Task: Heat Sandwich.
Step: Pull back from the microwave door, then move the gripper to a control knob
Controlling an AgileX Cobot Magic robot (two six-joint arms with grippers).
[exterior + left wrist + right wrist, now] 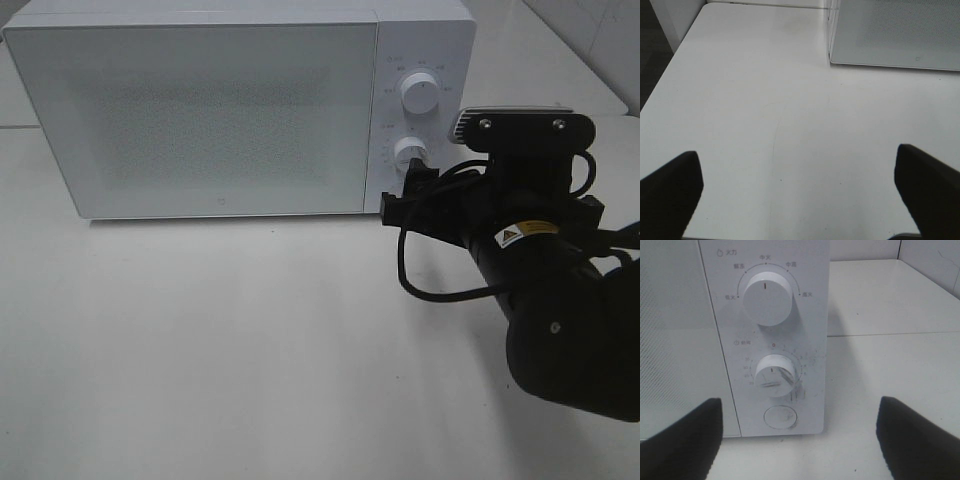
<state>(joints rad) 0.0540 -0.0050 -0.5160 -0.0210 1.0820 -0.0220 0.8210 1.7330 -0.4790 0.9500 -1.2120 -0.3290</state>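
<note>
The white microwave stands at the back of the table with its door shut. The sandwich is out of view. My right gripper is open, right in front of the control panel, level with the lower timer knob. In the right wrist view the open right gripper faces the timer knob, the power knob above it and the round door button below it; it touches none of them. My left gripper is open and empty over bare table, with the microwave's front corner ahead.
The white table spreads in front of the microwave. The right arm's black body and cable fill the right side of the exterior view. The table's edge and a dark floor strip show in the left wrist view.
</note>
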